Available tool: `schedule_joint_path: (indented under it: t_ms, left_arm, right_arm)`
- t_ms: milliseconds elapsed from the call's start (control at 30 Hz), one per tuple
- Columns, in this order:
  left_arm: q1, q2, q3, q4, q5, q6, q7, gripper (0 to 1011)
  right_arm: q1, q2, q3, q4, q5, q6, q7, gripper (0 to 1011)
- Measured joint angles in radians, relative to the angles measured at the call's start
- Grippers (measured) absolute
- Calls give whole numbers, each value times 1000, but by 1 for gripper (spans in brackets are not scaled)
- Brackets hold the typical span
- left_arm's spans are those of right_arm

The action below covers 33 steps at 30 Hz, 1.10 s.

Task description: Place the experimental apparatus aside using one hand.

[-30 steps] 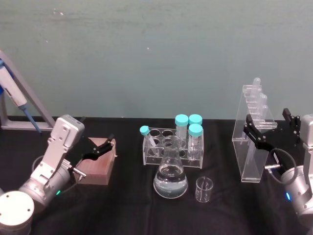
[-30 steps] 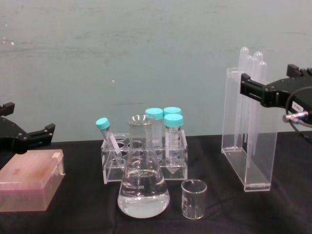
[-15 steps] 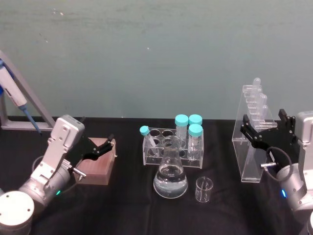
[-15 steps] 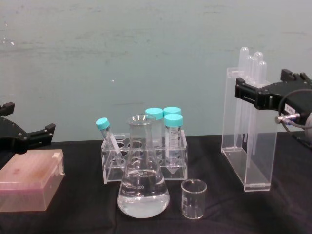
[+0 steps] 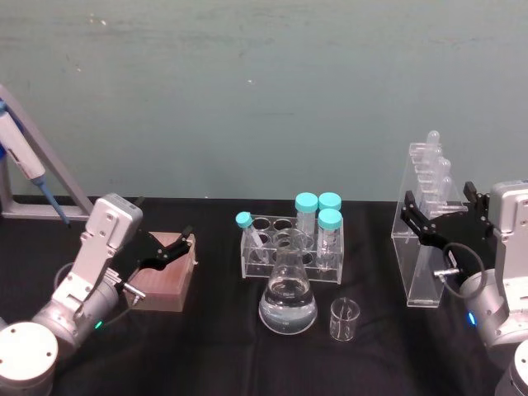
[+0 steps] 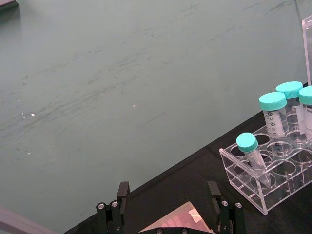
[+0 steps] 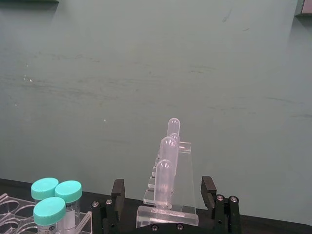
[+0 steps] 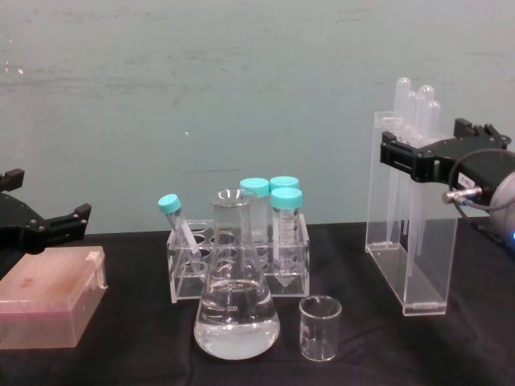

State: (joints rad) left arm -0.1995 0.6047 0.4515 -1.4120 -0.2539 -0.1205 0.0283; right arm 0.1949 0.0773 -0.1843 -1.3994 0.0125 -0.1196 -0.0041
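Glass: one flask (image 5: 288,299), one beaker (image 5: 344,320)

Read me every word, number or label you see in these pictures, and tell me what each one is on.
"200": a graduation mark on the conical flask, seen in the chest view.
Mark just above it on the flask: perhaps "250 ml", too blurred to be sure.
Print on the blue-capped tubes: too small to read.
No other legible text.

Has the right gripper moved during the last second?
Yes. In the chest view the right gripper has shifted toward the robot's left and slightly down against the acrylic stand.
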Motion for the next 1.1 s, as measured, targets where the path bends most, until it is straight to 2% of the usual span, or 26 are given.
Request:
schedule_joint_path:
  t_ms: [700, 1100]
  left_arm:
    - [0, 0, 0, 0, 0, 0, 0, 1000]
    - [0, 0, 0, 0, 0, 0, 0, 1000]
  right_arm:
    - [33, -50, 44, 53, -35, -7, 34, 1003]
    - [45, -67, 62, 72, -35, -3, 54, 1003]
